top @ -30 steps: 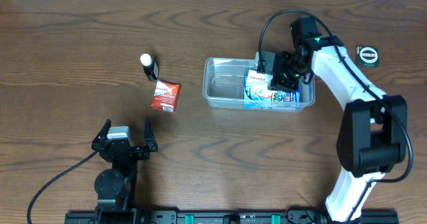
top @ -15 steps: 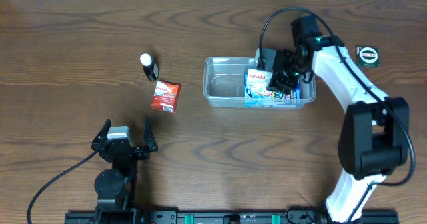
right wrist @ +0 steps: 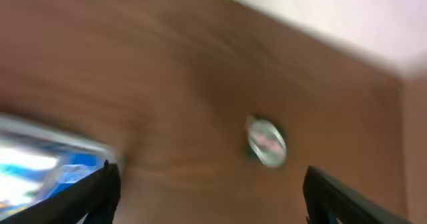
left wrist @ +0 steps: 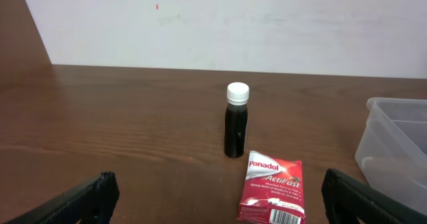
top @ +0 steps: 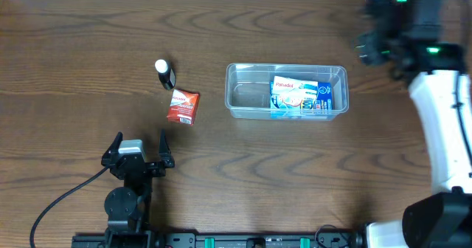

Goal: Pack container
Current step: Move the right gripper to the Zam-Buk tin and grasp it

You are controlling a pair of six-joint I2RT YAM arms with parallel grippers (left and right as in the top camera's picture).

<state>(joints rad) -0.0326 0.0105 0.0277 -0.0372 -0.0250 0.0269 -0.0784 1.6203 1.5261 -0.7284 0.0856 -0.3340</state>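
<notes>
The right claw [right wrist: 210, 191] gapes empty, facing the small green box (probably the next pick); one box [top: 299, 98] lies in the container [top: 247, 93]; the left claw [top: 139, 143] rests open, empty.

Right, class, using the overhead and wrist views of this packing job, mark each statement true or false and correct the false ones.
1. A blue and white box lies inside the container. True.
2. The red packet is inside the container too. False: it lies on the table, left of the container.
3. The dark bottle stands upright with its white cap on. True.
4. The left gripper is shut on the red packet. False: it is open and empty, apart from the packet.
</notes>
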